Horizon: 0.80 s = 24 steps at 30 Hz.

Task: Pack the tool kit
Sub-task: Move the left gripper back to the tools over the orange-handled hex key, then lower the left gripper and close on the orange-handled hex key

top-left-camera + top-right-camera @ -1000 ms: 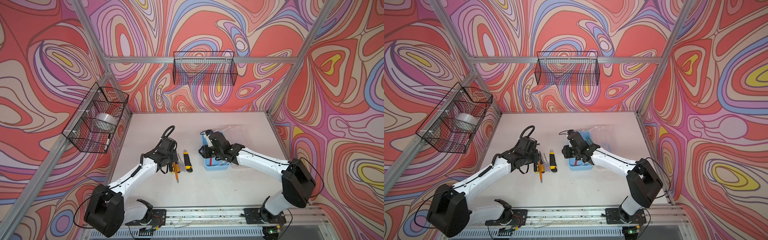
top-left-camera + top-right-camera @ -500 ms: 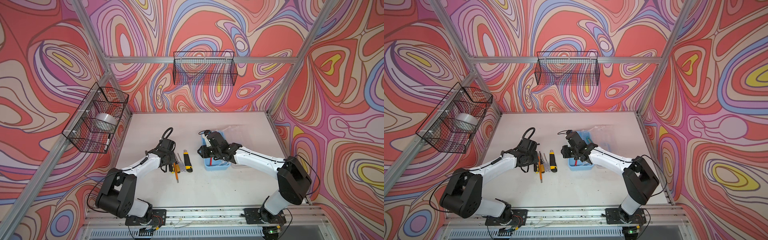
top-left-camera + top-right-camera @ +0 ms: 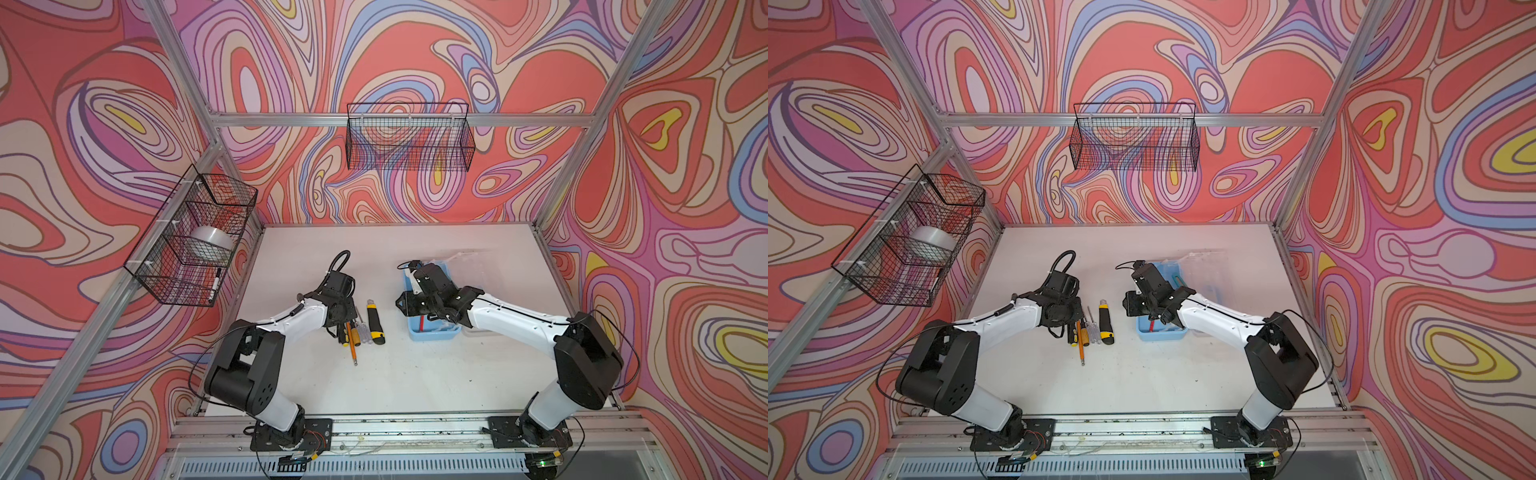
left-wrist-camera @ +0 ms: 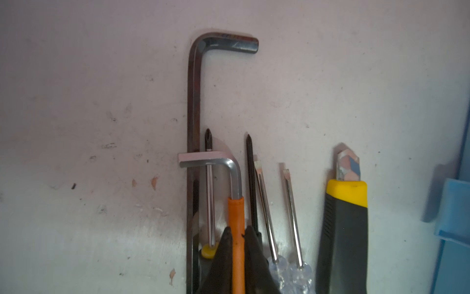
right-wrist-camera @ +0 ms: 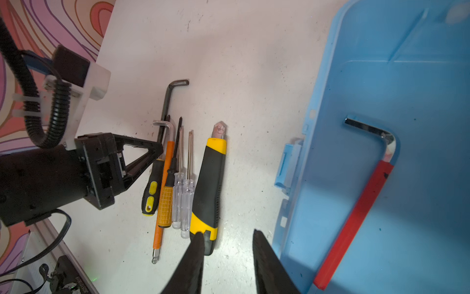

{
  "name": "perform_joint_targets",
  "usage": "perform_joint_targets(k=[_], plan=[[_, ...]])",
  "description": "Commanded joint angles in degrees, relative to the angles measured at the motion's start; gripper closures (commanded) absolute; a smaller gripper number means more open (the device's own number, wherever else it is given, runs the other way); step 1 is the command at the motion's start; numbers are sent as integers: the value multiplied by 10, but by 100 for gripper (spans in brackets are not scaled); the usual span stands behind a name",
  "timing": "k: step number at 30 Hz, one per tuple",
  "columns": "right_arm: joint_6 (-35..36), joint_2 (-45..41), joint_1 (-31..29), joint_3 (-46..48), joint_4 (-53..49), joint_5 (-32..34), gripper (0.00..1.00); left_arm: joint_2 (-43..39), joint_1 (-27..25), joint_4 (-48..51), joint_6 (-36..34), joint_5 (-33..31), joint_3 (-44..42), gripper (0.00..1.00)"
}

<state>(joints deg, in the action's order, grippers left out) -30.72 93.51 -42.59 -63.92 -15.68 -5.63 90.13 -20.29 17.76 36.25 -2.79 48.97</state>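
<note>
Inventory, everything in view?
box: 1, light blue, open, on table
red hex key: 1, inside box
orange hex key: 1, in left jaws
dark hex key: 1, on table
screwdrivers: 4; handles black-yellow, orange, two clear; on table
utility knife: 1, yellow-black, between screwdrivers and box
wire baskets: 2, black; back wall, left wall
bowl: 1, white, left basket
left gripper: shut on orange hex key
right gripper: open, by box rim

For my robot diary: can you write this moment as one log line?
left jaws: shut on orange hex key | right jaws: open, empty, near blue box | in box: red hex key
</note>
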Motion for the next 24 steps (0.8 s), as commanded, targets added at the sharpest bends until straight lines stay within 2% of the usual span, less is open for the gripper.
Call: perform_joint_targets(k=[1,11,24], plan=[[1,-12,-4,13,10,17,66,17,0,10,7,-4,25,75],[13,-17,-4,17,4,34,66,41,-1,34,3,-25,48,83],[13,-23,-3,27,6,52,63,73,0,46,4,-31,60,82]])
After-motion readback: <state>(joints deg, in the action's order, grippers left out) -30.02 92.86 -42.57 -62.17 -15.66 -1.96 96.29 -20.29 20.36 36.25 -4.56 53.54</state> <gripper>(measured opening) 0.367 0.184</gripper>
